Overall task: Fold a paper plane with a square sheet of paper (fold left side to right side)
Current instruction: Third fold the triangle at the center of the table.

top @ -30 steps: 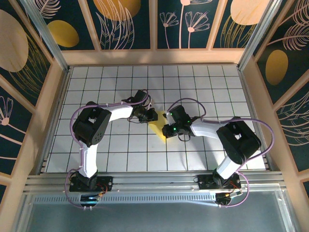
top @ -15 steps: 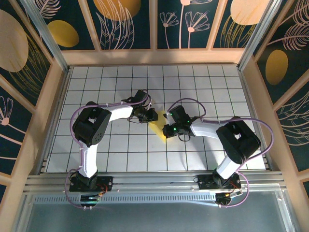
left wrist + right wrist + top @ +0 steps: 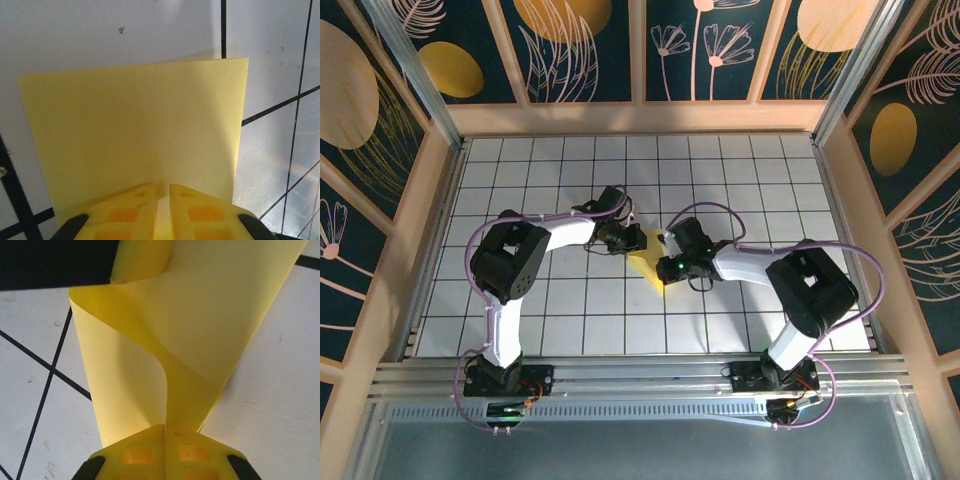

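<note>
Right gripper (image 3: 166, 432) has edged slightly toward the left gripper (image 3: 161, 192) over the last second; the left arm is unchanged. Sheet of paper (image 3: 200, 330): thin, smooth, pale yellow, bowed into a soft curl over the middle of the white gridded table (image 3: 520, 180). Only the right gripper is clamped on one edge of it; the left gripper's slightly parted fingertips rest on it.

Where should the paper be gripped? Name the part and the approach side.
Grip the paper at an edge, jaws across its thin face, coming in from outside along the sheet's plane. It is lifted and curled, so its edges are free: the left gripper presses on the sheet from above, the right gripper pinches an edge by the curl.
</note>
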### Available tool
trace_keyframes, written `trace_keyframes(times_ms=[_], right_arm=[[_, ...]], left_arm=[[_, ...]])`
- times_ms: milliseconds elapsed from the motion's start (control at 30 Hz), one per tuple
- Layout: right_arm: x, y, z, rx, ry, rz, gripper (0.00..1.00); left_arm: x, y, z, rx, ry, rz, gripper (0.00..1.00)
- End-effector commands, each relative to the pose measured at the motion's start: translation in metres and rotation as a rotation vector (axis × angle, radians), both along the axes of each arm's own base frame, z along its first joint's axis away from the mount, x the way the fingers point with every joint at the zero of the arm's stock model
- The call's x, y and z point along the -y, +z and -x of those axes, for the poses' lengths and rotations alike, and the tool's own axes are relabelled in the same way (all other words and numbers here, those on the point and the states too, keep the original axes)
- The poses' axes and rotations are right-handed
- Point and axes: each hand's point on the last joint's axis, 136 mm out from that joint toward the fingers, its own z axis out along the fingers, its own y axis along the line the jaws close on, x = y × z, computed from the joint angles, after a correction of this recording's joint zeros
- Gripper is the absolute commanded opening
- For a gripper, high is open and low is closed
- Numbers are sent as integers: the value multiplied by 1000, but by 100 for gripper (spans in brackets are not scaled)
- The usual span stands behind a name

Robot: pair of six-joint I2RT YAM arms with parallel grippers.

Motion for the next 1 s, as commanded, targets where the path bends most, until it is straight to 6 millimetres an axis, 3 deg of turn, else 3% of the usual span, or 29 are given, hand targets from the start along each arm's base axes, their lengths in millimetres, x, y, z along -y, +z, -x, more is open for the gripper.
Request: trace_keyframes(times_ms=[0, 367, 533, 667, 833, 967], right_arm=[[3, -1, -8, -1, -26, 21, 0], [6, -8, -3, -22, -22, 35, 0], [12, -22, 5, -59, -18, 69, 0], [17, -30, 14, -88, -10, 91, 0], [19, -34, 18, -102, -6, 94, 0], [18, -32, 16, -102, -5, 93, 0]], left_arm=[[-4, -7, 3, -11, -1, -37, 15], [-4, -6, 3, -9, -1, -36, 16], [-3, 5, -5, 30, 5, -40, 22], [-5, 30, -22, 89, 34, -25, 28], [-22, 76, -48, 184, 105, 27, 32], [-36, 99, -44, 240, 125, 40, 29]])
